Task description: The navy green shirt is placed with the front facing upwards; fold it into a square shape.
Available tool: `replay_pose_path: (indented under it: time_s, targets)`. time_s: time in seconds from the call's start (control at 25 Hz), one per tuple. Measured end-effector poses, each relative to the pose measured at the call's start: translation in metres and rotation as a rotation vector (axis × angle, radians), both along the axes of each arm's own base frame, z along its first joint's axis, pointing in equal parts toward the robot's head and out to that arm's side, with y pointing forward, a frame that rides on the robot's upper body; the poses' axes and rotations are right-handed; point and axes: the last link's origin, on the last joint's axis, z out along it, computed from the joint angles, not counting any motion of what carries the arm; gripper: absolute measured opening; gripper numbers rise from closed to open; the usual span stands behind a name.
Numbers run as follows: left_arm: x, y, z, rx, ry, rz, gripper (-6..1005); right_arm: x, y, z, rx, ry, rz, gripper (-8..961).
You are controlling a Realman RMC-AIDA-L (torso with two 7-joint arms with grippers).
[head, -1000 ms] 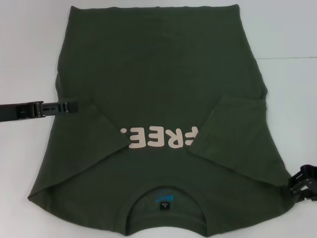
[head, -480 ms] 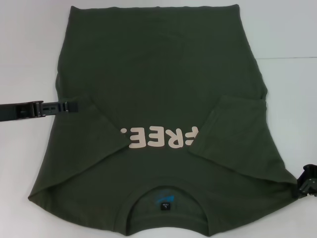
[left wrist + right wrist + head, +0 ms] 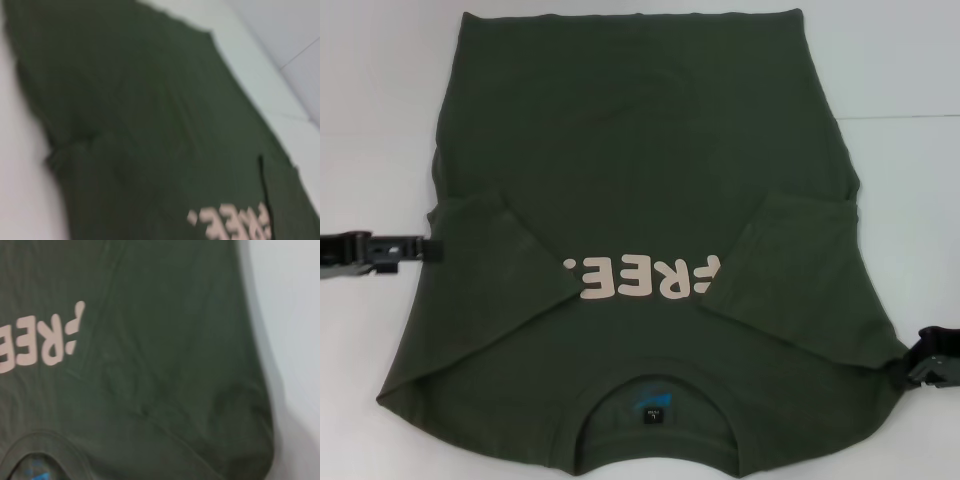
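**Shirt flat, sleeves folded in, claws at both side edges**

On the white tabletop (image 3: 910,70) lies the navy green shirt (image 3: 640,150), front up, collar (image 3: 655,375) toward the robot and hem at the far side. Both short sleeves lie folded inward over the chest, the right one's tip partly covering one end of the pale pink print (image 3: 640,280). A small dark label (image 3: 655,413) sits inside the neck opening.

Left claw (image 3: 425,248): raised well above the tabletop at the shirt's left edge, level with the left sleeve fold, tip above the fabric edge. Finger state: cannot tell.

Right claw (image 3: 910,368): at the shirt's right edge near the shoulder, closer to the collar than the print is. Finger state: cannot tell.

Both wrist views show only shirt fabric, print and bare tabletop.
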Motion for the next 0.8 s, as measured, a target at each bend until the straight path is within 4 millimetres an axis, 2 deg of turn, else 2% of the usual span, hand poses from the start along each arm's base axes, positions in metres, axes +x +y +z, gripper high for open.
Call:
replay_pose_path:
  time_s: [0.28, 0.56, 0.8]
  targets:
    - [0.005, -0.023, 0.019, -0.071, -0.077, 0.065, 891, -0.007, 0.003, 0.006, 0.043, 0.007, 0.076, 45]
    - [-0.011, -0.04, 0.007, -0.087, -0.156, 0.142, 883, -0.01, 0.002, 0.006, 0.033, 0.012, 0.136, 45]
    - [-0.018, -0.045, 0.0, -0.088, -0.186, 0.2, 875, -0.019, 0.009, 0.001, 0.029, 0.025, 0.202, 44]
